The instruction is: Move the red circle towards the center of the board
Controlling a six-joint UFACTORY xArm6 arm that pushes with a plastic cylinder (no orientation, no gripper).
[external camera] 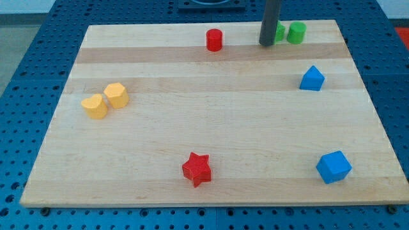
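The red circle (214,39) is a short red cylinder near the view's top edge of the wooden board (211,121), a little left of the middle. My tip (266,44) rests on the board to the right of the red circle, apart from it. The rod partly hides a green block (280,30) just behind it at the view's top right.
A second green block (296,32) sits beside the first. A blue block (312,78) lies at the right, a blue cube-like block (333,167) at the bottom right. A red star (197,168) lies at the bottom middle. Two yellow blocks (94,106) (117,94) touch at the left.
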